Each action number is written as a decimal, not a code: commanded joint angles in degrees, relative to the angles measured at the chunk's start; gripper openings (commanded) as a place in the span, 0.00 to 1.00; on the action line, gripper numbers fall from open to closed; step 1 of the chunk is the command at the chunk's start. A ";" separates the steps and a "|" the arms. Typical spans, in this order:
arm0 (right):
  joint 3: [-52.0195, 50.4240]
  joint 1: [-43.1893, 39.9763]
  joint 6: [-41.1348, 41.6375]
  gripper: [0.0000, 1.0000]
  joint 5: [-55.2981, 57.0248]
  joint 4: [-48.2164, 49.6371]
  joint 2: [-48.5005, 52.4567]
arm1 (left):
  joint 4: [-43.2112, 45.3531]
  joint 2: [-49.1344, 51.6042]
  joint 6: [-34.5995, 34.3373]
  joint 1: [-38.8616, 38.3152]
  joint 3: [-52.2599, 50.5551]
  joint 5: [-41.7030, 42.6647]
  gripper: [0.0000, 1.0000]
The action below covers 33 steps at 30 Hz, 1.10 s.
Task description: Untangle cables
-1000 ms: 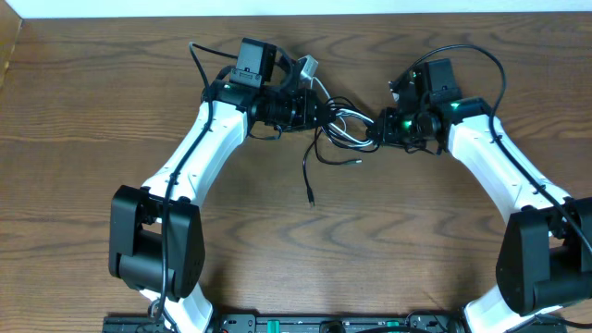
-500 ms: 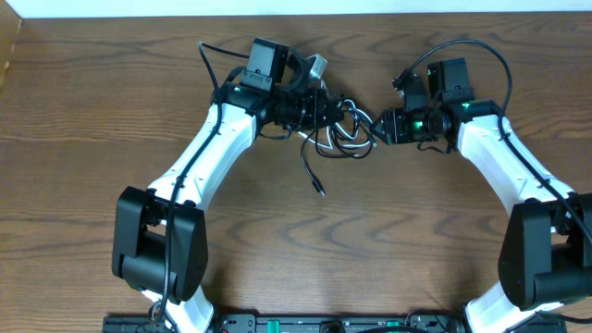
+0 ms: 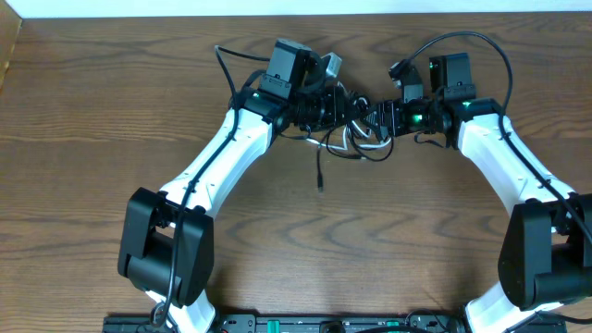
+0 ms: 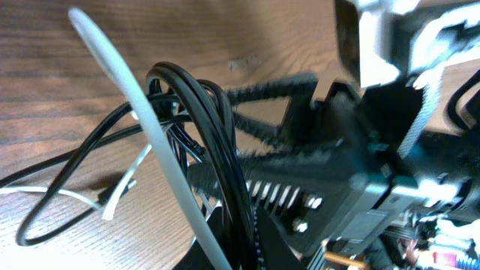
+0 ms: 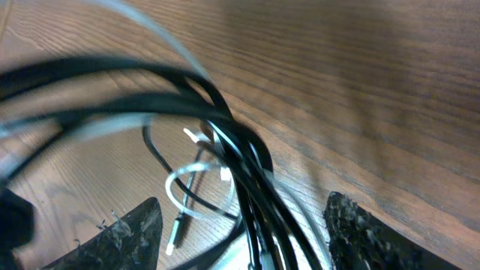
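Cables (image 5: 219, 112) inside wide-open right gripper (image 5: 241, 206)

The cable tangle (image 3: 356, 137) is hemmed in: the left gripper (image 3: 344, 109) crowds its left side and the right gripper (image 3: 377, 118) its right. Toward the arm bases from it, the table (image 3: 370, 240) lies open, except where one black cable end (image 3: 319, 180) trails.

Two robot arms are showing, one left arm (image 3: 208, 180) and one right arm (image 3: 504, 171). Several cables are showing too, black ones (image 3: 319, 168) and white ones (image 4: 142, 112). One wooden table (image 3: 92, 111) is sitting under everything.
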 commanded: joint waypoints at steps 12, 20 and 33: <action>-1.25 1.11 -10.36 0.82 0.20 0.92 1.01 | 0.61 -0.92 -4.85 0.26 0.22 -2.14 0.08; -1.25 1.84 -11.02 0.83 0.20 1.40 2.78 | 0.59 -0.90 -4.83 -1.03 0.22 -4.17 0.08; -1.25 1.88 -11.17 0.70 0.83 1.97 3.56 | 0.61 -0.83 -4.81 -2.99 0.22 -6.27 0.07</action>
